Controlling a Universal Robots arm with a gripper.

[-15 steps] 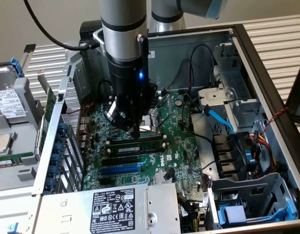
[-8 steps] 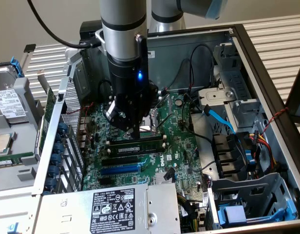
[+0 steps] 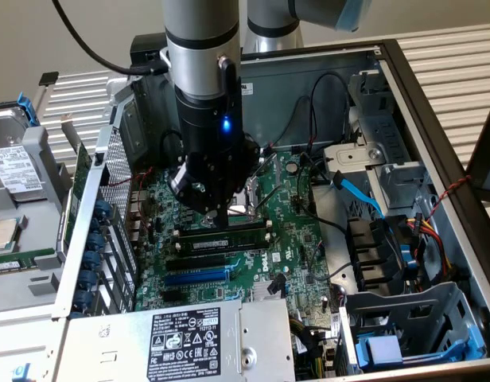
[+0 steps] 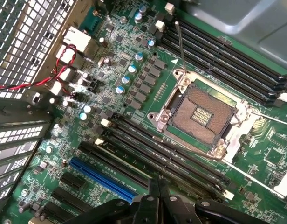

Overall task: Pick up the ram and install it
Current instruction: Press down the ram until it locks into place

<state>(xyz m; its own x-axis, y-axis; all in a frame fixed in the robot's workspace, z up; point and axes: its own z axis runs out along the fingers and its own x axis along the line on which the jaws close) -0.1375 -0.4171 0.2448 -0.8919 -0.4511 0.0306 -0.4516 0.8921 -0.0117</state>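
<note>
Exterior view: the long, thin green ram stick (image 3: pixel 223 237) with black chips stood on edge in a motherboard slot (image 3: pixel 199 248), directly under the black gripper (image 3: pixel 221 220), whose fingers were pressed together, holding nothing.

One ram (image 3: pixel 229 236) stick, one blue expansion slot (image 4: pixel 102 179), one open processor socket (image 4: pixel 202 115).

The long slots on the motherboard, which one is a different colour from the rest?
The blue expansion slot: it alone is bright blue, while the long slots beside it are black. In the exterior view it lies below the ram.
</note>
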